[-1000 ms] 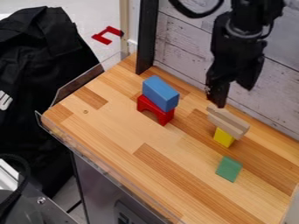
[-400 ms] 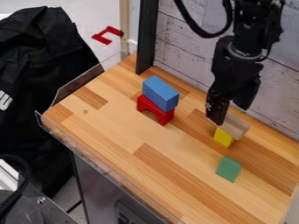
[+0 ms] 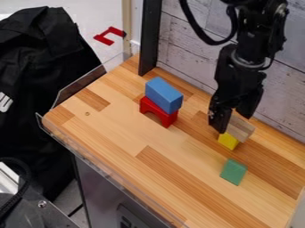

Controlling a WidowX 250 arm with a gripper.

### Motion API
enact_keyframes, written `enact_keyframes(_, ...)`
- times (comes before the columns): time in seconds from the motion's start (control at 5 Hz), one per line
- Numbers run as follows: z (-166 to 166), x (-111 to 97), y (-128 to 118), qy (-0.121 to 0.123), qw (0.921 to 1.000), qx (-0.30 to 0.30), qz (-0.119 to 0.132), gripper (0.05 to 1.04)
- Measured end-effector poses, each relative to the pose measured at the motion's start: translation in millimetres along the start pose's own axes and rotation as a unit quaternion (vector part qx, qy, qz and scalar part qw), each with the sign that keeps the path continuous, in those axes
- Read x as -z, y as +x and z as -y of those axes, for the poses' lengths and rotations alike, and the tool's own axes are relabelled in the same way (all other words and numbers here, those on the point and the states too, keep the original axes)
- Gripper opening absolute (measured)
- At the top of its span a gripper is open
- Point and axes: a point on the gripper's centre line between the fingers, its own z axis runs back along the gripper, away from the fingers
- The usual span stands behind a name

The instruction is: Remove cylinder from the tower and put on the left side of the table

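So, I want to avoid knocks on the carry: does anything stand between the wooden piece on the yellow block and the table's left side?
Yes: the red arch, with the blue block on top, stands between the wooden piece and the table's left side. Passing nearer the camera would probably clear both.

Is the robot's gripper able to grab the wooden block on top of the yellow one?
Probably yes: the gripper is right by the wooden block, its fingers apart, and no other block sits on top of it.
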Motion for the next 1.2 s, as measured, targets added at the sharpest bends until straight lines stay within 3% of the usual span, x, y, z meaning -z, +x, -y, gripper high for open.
enact_keyframes(1.2, 2.7, 9.3, 4.6, -0.005, 0.9999, -0.011, -0.001, 0.977)
